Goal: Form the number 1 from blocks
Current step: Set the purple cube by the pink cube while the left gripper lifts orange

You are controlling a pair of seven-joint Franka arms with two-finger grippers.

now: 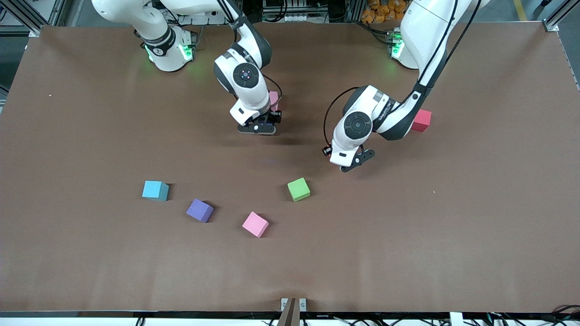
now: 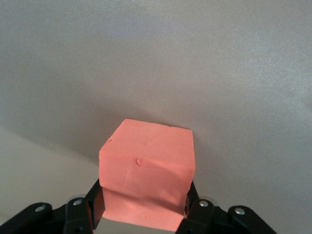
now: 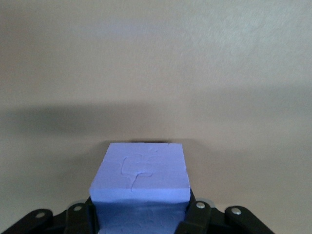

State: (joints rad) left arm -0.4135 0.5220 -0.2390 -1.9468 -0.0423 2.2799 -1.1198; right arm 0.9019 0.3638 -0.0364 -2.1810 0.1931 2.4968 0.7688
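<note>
My left gripper [image 2: 144, 199] is closing on an orange block [image 2: 146, 170]. In the front view that gripper [image 1: 356, 164] is low over the table's middle, and its hand hides the orange block. My right gripper [image 3: 140, 207] is shut on a purple block [image 3: 141, 175]. It hangs low over the table [image 1: 258, 128] toward the robots' bases, with a bit of the purple block [image 1: 271, 118] showing. A green block [image 1: 298, 189], a pink block [image 1: 255, 224] and a second purple block [image 1: 200, 210] lie loose, nearer to the front camera.
A light blue cube [image 1: 155, 190] lies beside the loose purple block, toward the right arm's end. A red cube [image 1: 421, 120] sits partly under the left arm. Another pink cube [image 1: 273, 98] peeks out by the right hand. The brown table [image 1: 476, 217] is bare toward the left arm's end.
</note>
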